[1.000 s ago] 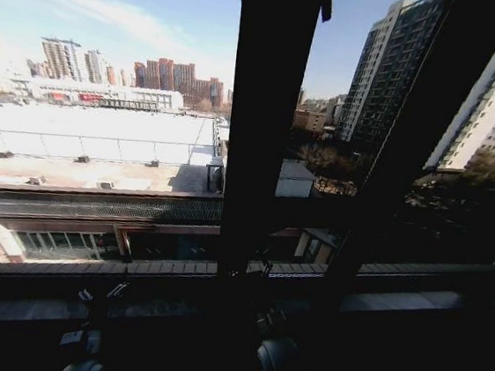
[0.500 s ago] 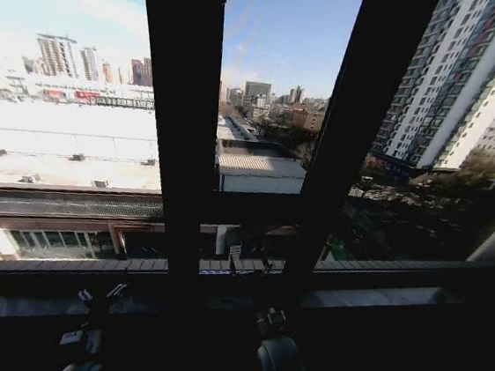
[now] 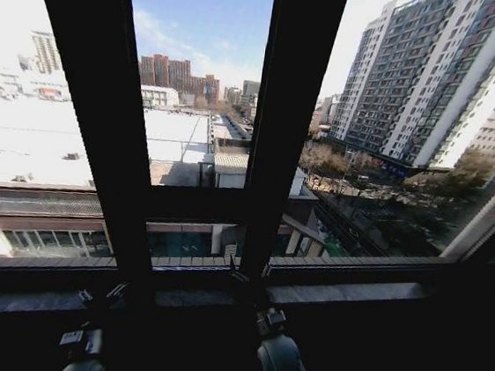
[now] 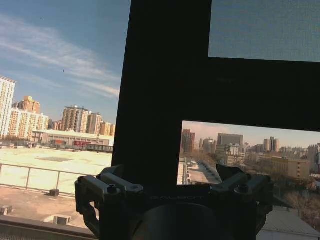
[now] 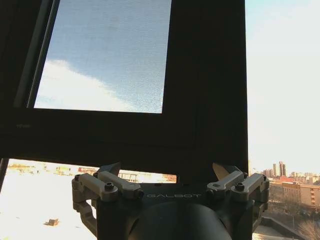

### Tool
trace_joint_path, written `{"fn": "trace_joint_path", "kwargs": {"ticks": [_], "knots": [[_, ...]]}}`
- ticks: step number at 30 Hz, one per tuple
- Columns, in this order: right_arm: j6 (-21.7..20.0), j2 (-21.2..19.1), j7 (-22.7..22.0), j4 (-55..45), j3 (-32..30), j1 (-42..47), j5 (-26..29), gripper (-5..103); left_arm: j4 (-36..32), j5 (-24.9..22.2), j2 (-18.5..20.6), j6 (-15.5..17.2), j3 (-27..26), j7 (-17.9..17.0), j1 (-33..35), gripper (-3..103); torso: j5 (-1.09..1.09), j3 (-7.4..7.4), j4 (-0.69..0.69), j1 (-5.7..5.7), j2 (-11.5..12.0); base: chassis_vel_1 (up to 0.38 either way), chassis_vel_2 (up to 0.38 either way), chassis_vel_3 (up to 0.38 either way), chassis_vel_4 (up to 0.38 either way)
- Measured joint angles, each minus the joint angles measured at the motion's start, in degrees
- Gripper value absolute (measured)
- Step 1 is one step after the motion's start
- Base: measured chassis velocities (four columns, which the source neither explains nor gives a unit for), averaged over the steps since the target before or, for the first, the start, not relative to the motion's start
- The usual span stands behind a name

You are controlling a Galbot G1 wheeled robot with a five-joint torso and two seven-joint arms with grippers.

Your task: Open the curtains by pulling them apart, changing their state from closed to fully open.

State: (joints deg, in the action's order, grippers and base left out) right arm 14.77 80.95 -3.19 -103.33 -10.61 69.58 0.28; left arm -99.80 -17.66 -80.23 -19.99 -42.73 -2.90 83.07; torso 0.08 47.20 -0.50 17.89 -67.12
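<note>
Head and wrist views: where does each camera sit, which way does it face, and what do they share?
Head view: on the robot's head, facing forward and down through the window frame at the city; left gripper and right gripper low by the sill.
Left wrist view: on the left wrist, facing out the window; left gripper open, holding nothing.
Right wrist view: on the right wrist, tilted up at frame and sky; right gripper open, holding nothing.
Shared: the dark window frame and the city outside.
</note>
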Motion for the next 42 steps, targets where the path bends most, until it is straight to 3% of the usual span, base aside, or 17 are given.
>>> {"fn": "trace_joint_path", "kwargs": {"ticks": [19, 25, 32, 42], "knots": [[0.0, 0.0, 0.0, 0.0, -0.1, 0.0, 0.0, 100, 0.0, 0.0, 0.0, 0.0, 0.0, 0.0, 0.0, 100, 0.04, 0.00, -0.02, 0.00, 0.0, -0.285, -0.321, 0.285, 0.308], [0.0, 0.0, 0.0, 0.0, 0.0, 0.0, 0.0, 100, 0.0, 0.0, 0.0, 0.0, 0.0, 0.0, 0.0, 100, -0.06, 0.00, 0.02, 0.02, 0.0, 0.028, -0.032, -0.016, 0.004], [0.0, 0.0, 0.0, 0.0, 0.0, 0.0, 0.0, 100, 0.0, 0.0, 0.0, 0.0, 0.0, 0.0, 0.0, 100, -0.01, 0.01, -0.01, 0.04, 0.0, 0.110, -0.033, -0.121, 0.051], [0.0, 0.0, 0.0, 0.0, 0.0, 0.0, 0.0, 100, 0.0, 0.0, 0.0, 0.0, 0.0, 0.0, 0.0, 100, 0.01, 0.00, -0.01, 0.00, 0.0, 0.198, -0.238, -0.215, 0.268]]}}
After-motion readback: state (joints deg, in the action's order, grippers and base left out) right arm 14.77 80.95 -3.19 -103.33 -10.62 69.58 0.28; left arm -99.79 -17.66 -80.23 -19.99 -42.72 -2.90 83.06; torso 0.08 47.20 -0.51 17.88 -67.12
